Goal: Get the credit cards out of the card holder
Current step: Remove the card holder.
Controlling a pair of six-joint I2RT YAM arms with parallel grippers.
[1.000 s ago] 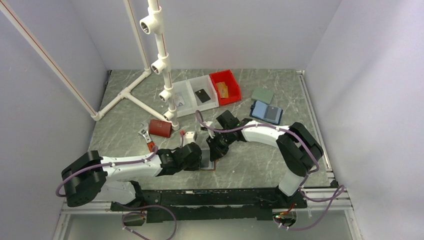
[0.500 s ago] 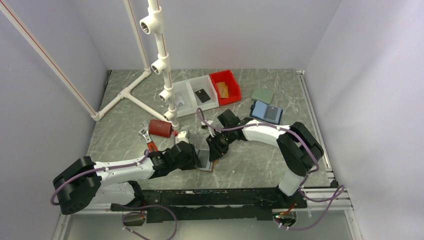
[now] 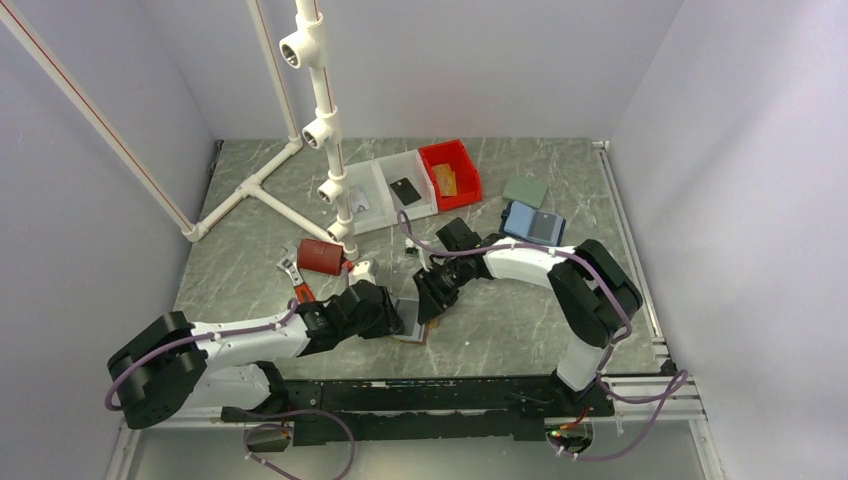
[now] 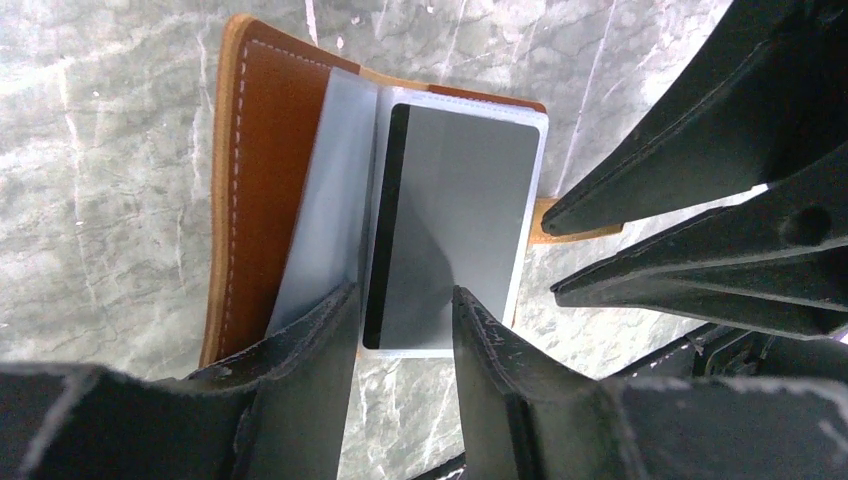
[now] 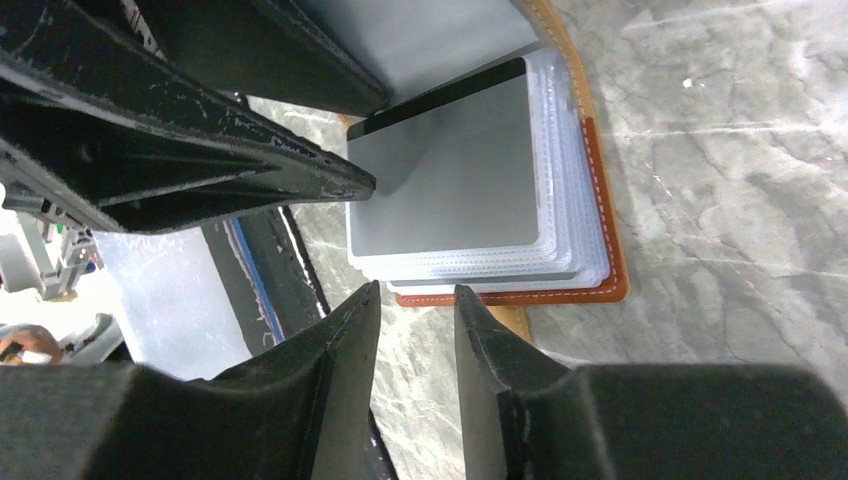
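The left fingers (image 4: pixel 300 390) are black wedges with scuffed, worn edges. They stand apart with nothing pinched between them, and their tips straddle one short edge of a grey card (image 4: pixel 450 220). That card is a thin, flat rectangle of matte plastic with a black stripe down one long side. It lies on top of a stack of clear, glossy plastic sleeves (image 4: pixel 330 200).

The right fingers (image 5: pixel 330 380) are the same black tapered shape. They too are parted, by a narrow gap that shows only bare stone pattern, and they grip nothing. Their tips sit just off the edge of the sleeve stack, beside the stitched rim of the card holder (image 4: pixel 260 180).

The holder is smooth brown leather with a pale line of stitching and rounded corners. It lies open, one cover tilted up, with the sleeves and card inside it.

From above, it lies at the near middle of the surface (image 3: pixel 500 330), which is grey with white marble veins. The left fingers reach it from the left and the right fingers from the far right, their tips close together over it.

Further out, a dark red object (image 3: pixel 322 256) lies to the left. Clear trays (image 3: pixel 372 195) stand beyond, and one of them holds a black card (image 3: pixel 404 190). A red bin (image 3: pixel 450 172) stands beside them. A blue case (image 3: pixel 532 224) with a grey panel and a flat grey-green pad (image 3: pixel 525 190) lie to the far right. A white pipe frame (image 3: pixel 320 100) rises at the far left.
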